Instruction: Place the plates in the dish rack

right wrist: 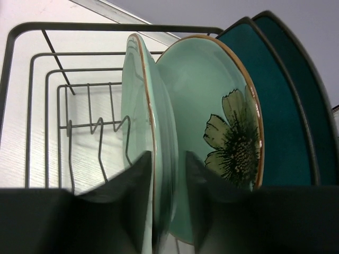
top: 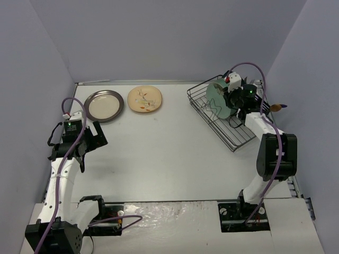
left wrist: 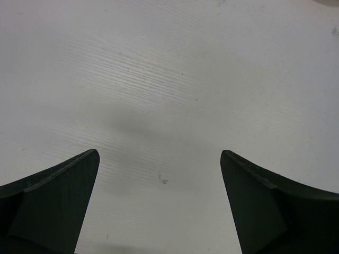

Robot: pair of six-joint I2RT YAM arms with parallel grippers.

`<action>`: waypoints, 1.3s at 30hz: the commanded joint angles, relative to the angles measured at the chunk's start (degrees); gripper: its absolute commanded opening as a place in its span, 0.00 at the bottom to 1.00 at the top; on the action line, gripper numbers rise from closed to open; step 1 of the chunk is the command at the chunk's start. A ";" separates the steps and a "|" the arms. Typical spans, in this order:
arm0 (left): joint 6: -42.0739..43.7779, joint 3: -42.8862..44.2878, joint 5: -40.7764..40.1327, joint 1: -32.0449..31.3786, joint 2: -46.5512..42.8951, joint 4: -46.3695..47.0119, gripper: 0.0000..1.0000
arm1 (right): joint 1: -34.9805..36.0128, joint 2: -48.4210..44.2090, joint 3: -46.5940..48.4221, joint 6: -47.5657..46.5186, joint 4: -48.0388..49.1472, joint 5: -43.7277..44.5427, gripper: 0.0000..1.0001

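At 8 o'clock we see the left jaws wide apart over the table (left wrist: 169,63). At 2 o'clock our right jaws are letting go of a mint plate (right wrist: 137,116), upright in the dish rack (top: 233,135), whose long axis runs 11 to 5. Cream plates (top: 144,99) lie flat at 11.

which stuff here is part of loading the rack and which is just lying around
Job: black wire dish rack; two mint round flower plates; two dark teal squarish plates; grey-rimmed cream plate; cream floral plate.
Lying about: small brown-and-purple object beside the rack, unidentifiable.
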 commanded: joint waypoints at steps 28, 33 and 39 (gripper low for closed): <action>-39.27 -0.71 5.60 -12.37 26.99 50.12 0.97 | 5.43 -34.40 -22.87 65.95 30.92 -11.26 1.00; -45.31 3.61 1.87 -13.89 37.82 57.25 0.97 | 8.76 -36.20 -24.30 64.00 29.04 -12.13 1.00; -49.82 9.61 -2.17 -15.94 49.11 61.13 0.90 | 11.16 -36.67 -25.30 62.04 28.91 -12.65 1.00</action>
